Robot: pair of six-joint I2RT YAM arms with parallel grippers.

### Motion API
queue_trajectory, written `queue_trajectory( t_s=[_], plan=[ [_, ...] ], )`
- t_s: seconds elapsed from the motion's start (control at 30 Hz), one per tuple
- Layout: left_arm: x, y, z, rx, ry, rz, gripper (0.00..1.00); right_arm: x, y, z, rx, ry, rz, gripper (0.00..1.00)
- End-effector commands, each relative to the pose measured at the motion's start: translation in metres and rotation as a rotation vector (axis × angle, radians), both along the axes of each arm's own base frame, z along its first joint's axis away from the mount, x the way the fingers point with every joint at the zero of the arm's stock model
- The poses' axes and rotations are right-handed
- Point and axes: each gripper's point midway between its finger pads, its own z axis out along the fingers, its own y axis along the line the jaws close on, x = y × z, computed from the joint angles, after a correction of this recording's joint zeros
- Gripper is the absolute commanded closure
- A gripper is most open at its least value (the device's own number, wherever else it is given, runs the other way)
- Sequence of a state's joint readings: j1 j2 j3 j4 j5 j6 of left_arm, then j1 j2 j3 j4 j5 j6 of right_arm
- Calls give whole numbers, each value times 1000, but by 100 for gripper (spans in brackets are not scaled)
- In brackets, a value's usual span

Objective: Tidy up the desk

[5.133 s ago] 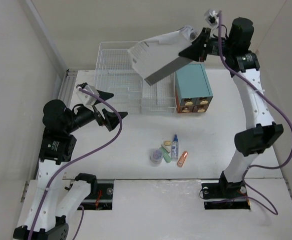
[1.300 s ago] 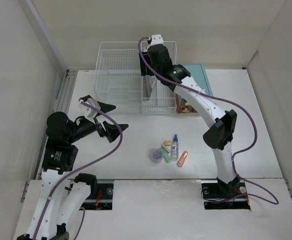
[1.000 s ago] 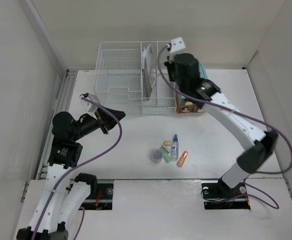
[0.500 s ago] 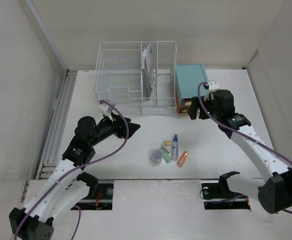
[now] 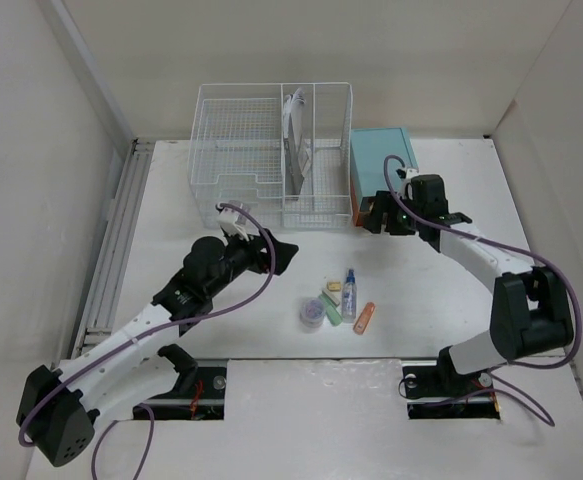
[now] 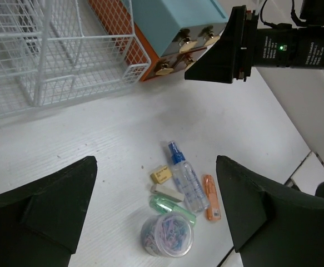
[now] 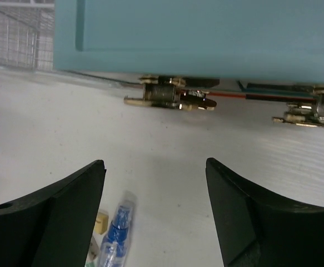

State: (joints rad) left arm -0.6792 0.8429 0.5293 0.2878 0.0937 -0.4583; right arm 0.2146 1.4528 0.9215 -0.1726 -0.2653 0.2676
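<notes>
Closing the open right gripper [image 7: 155, 167] off-centre on the small brass handle [image 7: 167, 100] of the boxy teal drawer cabinet [image 7: 178, 33] could shove it; left gripper [image 6: 153, 172] hovers open before the white wire rack.

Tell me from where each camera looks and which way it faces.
Top external: high behind the robot, looking down on the desk; left hand and right hand show.
Left wrist: behind the left hand, looking down at the spray bottle and teal cabinet; own fingers at bottom corners.
Right wrist: low, facing the cabinet's knobs; own fingers below.
Shared: spray bottle in all three.
</notes>
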Motion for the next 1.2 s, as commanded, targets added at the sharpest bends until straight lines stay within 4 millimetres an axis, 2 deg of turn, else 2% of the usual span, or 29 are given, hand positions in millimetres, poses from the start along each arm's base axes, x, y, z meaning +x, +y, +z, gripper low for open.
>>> queue_trajectory(
  t_s=[0.0, 0.07, 0.17, 0.2, 0.4, 0.5, 0.77, 0.9, 1.17],
  plan=[
    [9, 1, 35, -86, -103, 45, 13, 36, 10, 42, 80, -134, -19, 22],
    [11, 3, 35, -74, -114, 52, 12, 39, 11, 42, 90, -137, -26, 22],
    [14, 4, 40, -69, -145, 63, 8, 48, 13, 52, 120, -179, -48, 22],
    [14, 6, 34, -61, -137, 73, 8, 50, 12, 54, 118, -191, -55, 22],
    [14, 5, 32, -84, -133, 75, 0, 56, 12, 39, 123, -158, -77, 22],
    [19, 10, 25, -78, -114, 96, 0, 60, 12, 39, 128, -164, -91, 22],
    [21, 12, 27, -85, -108, 97, 0, 72, 15, 42, 147, -195, -121, 22],
    [21, 12, 27, -85, -108, 97, 0, 79, 9, 46, 139, -222, -163, 22],
    [20, 11, 27, -86, -108, 88, 0, 80, 2, 36, 90, -220, -252, 33]
  ],
)
